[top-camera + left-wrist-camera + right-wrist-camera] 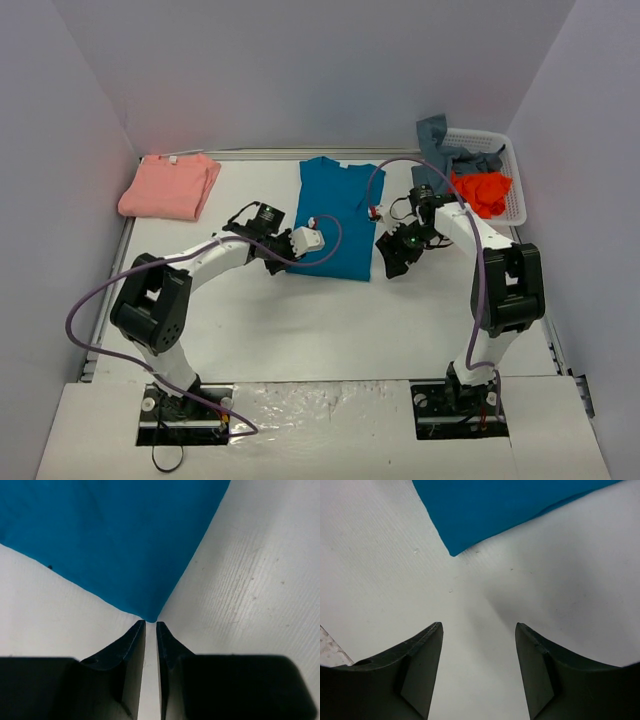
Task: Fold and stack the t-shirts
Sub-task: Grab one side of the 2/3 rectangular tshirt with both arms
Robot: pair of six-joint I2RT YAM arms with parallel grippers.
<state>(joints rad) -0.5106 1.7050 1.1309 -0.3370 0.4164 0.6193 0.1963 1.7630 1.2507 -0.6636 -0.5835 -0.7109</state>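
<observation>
1. The left gripper (150, 624) is almost fully closed, with only a thin slit between the jaws and nothing seen inside it. One near corner of the teal-blue t-shirt (115, 535) lies right at its tips; I cannot tell if the very end is nipped.
2. The right gripper (477, 626) is about half open and holds nothing. The other near corner lies ahead of it, a little left of the gap, not touching either finger.
3. The shirt stretches forward from both grippers along its long axis. The left arm is nearer to its corner.
4. I judge the right gripper must advance before a forward fold.
5. The cloth lies thin on the white table (300, 330). The salmon-pink t-shirt (170, 187) and the basket (517, 195) are well apart.
</observation>
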